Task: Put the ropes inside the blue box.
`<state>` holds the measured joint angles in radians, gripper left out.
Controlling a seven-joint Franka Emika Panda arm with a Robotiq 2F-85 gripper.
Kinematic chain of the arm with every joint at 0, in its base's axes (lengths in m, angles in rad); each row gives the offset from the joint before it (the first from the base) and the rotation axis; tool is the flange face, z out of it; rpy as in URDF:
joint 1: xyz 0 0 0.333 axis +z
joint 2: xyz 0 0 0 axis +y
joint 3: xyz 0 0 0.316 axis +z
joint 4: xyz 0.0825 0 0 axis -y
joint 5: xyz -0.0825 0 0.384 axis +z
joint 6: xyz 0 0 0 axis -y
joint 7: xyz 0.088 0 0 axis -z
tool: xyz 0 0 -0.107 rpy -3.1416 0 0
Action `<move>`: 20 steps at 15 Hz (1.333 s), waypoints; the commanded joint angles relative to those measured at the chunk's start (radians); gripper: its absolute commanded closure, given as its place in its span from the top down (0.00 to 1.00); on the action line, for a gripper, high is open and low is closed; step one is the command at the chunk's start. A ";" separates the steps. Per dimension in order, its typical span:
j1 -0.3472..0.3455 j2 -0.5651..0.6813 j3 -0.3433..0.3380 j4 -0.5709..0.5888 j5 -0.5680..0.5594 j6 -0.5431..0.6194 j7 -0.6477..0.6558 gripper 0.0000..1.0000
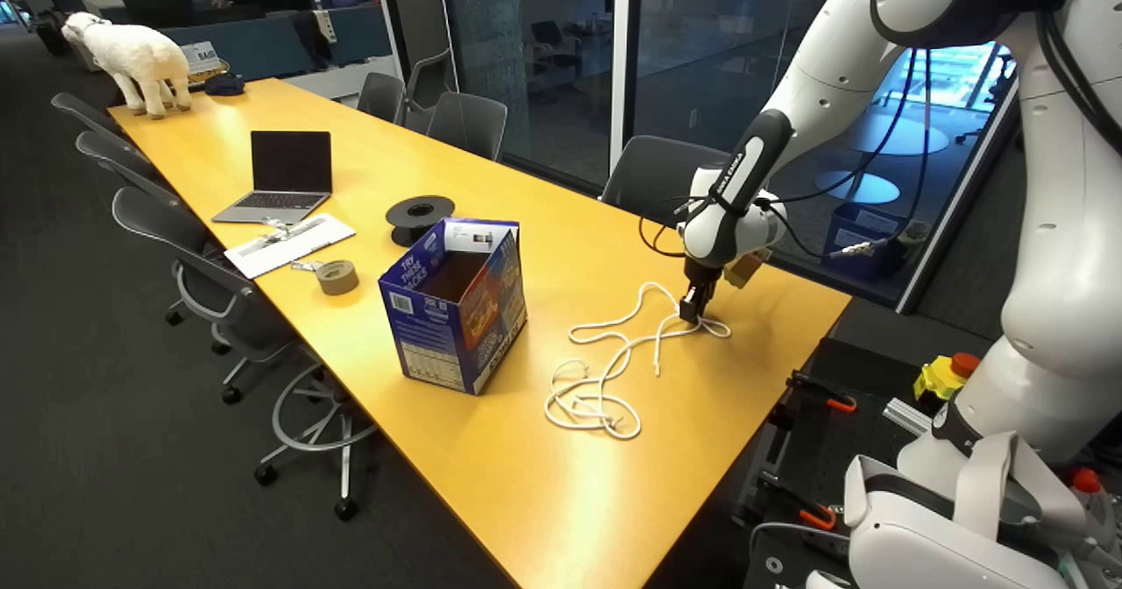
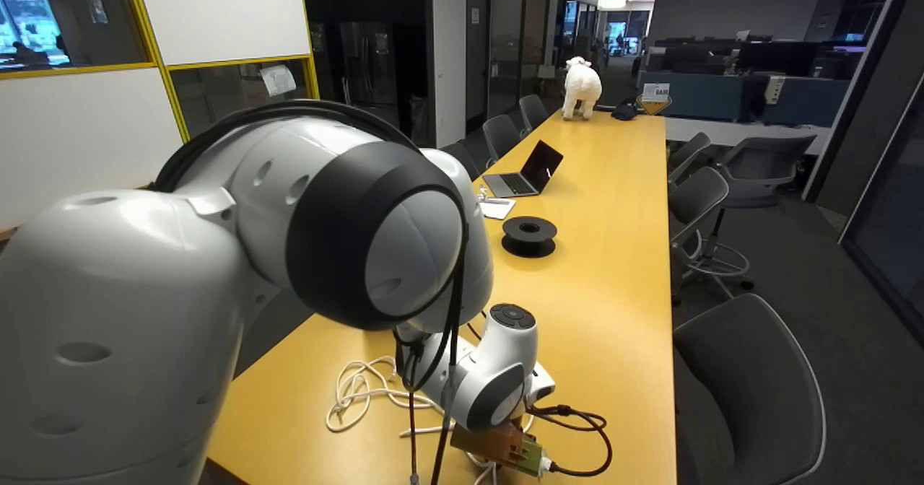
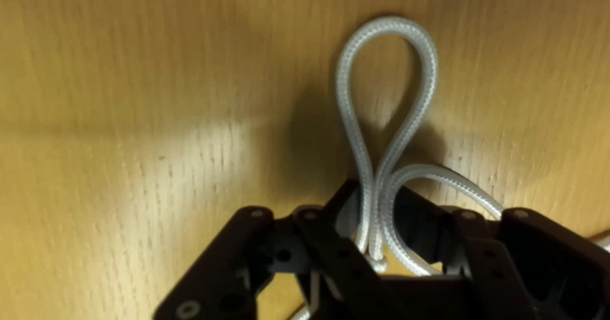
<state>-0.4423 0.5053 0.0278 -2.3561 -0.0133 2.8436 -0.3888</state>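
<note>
While the gripper is pinching ropes in the wrist view, grasping is apparently happening. In an exterior view, the blue box is standing well apart from the gripper, likely calling for lifting them high. In an exterior view, the arm is arching high, hiding the gripper.

White arm, black cables, black fingers.

In my wrist view, glare whitens the table left of my blurred fingers; shadow darkens it beside them.
</note>
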 commanded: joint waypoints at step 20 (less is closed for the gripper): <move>-0.033 -0.245 0.282 0.061 0.547 -0.153 -0.341 0.03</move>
<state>-0.5739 0.2855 0.3450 -2.3323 0.4767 2.7198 -0.7121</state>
